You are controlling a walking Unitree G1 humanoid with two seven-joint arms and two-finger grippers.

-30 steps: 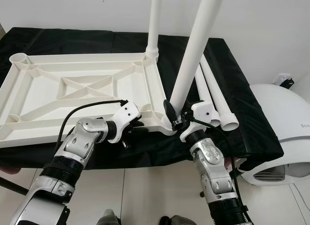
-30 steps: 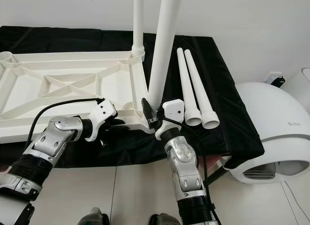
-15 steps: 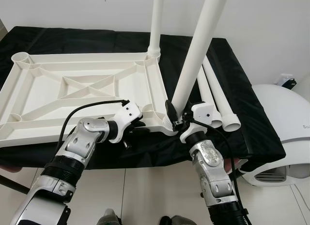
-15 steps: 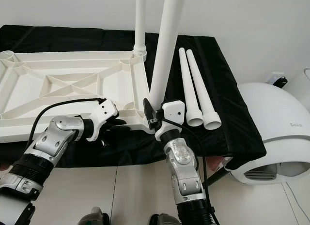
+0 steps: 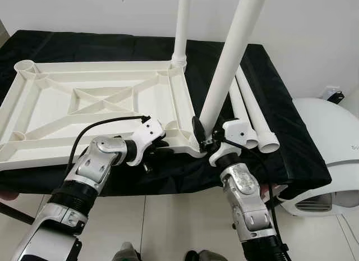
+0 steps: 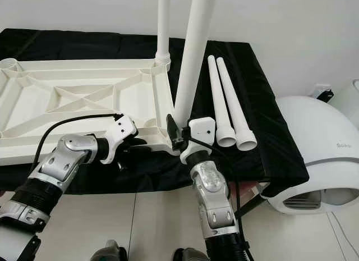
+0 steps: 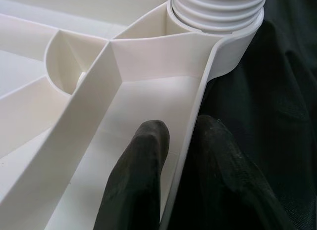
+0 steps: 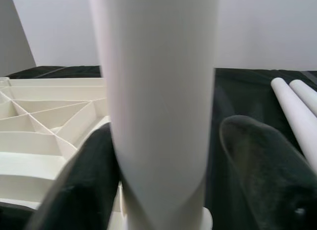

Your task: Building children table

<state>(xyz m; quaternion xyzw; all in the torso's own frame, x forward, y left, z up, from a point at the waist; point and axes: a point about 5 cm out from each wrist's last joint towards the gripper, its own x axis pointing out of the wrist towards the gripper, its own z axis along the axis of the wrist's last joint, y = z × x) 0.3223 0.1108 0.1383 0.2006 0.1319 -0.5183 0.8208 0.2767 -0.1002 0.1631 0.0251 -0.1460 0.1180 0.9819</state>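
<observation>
Upside-down white plastic ribbed tabletop (image 5: 101, 106) lies centre-left on black cloth-covered table (image 5: 280, 126). Left gripper (image 7: 176, 156) pinches its near rim. Right gripper (image 5: 205, 138), fingers either side of upright white plastic leg (image 5: 227, 64) w/ a gap on one side, at near-right corner. Two loose white legs (image 6: 227, 104) lie right.

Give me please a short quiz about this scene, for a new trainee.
1. True or false: the left gripper pinches the rim of the tabletop.
2. How many loose legs lie on the black cloth?
3. The right gripper is around: A) the near leg B) the far leg C) a cable.

Key: 1 true; 2 two; 3 A.
</observation>
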